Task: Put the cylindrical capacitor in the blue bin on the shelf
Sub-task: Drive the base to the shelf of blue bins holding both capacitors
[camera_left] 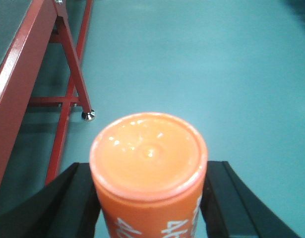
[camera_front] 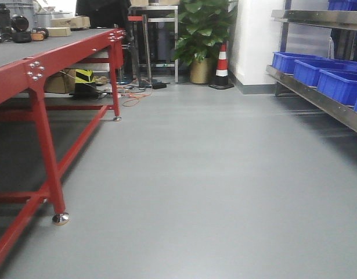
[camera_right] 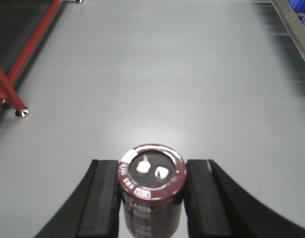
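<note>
In the right wrist view my right gripper is shut on the cylindrical capacitor, a short dark cylinder with white print and two silvery terminals on top, held upright over the grey floor. My left gripper is shut on an orange cylinder with white lettering. In the front view the steel shelf runs along the right side with blue bins on its lower tier. Neither gripper appears in the front view.
A red-framed workbench stands on the left with boxes and dark items on top; its leg foot shows in the right wrist view. A traffic cone, a potted plant and floor cables lie at the far end.
</note>
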Controlling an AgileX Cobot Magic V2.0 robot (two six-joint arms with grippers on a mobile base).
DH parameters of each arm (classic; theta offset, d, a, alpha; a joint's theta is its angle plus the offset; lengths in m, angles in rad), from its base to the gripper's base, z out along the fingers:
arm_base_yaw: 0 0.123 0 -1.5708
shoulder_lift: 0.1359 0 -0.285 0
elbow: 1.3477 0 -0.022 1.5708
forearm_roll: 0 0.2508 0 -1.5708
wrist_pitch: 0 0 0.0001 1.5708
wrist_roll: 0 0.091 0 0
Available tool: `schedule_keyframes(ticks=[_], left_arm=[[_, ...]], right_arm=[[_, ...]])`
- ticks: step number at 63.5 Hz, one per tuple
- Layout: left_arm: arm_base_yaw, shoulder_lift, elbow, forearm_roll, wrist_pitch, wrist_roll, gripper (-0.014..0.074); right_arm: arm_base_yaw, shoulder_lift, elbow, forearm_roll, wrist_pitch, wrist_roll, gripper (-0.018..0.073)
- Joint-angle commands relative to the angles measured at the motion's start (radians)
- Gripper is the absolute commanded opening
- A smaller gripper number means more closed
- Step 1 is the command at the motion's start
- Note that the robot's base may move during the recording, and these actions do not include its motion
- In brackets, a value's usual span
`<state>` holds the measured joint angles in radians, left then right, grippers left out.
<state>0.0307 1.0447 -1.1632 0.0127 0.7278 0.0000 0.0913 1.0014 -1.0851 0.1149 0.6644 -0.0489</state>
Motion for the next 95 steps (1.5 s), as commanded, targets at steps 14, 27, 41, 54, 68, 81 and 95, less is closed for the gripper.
schedule_keyframes(ticks=[14,27,41,54,68,81,95], left_arm=[[-0.005,-0.007,-0.009,-0.003,-0.013,0.000,-0.0111],[-0.005,-0.007,-0.009,-0.003,-0.013,0.000,-0.0111],[-0.005,-0.007,-0.009,-0.003,-0.013,0.000,-0.0111],[-0.005,-0.007,-0.009,-0.003,-0.013,0.000,-0.0111],[-0.005,-0.007,-0.009,-0.003,-0.013,0.000,-0.0111],[-0.005,-0.007,-0.009,-0.003,-0.013,0.000,-0.0111],[-0.005,-0.007,-0.009,-0.003,-0.013,0.000,-0.0111]], right_arm=[[0.000,-0.005,-0.008,-0.009,-0.029,0.000,-0.0162],[0.000,-0.005,-0.008,-0.009,-0.029,0.000,-0.0162],[0.000,-0.005,-0.008,-0.009,-0.029,0.000,-0.0162],[0.000,-0.005,-0.008,-0.009,-0.029,0.000,-0.0162],[0.000,-0.005,-0.008,-0.009,-0.029,0.000,-0.0162],[0.000,-0.005,-0.008,-0.009,-0.050,0.000,-0.0162],[0.000,-0.005,-0.008,-0.009,-0.054,0.000,-0.0162]])
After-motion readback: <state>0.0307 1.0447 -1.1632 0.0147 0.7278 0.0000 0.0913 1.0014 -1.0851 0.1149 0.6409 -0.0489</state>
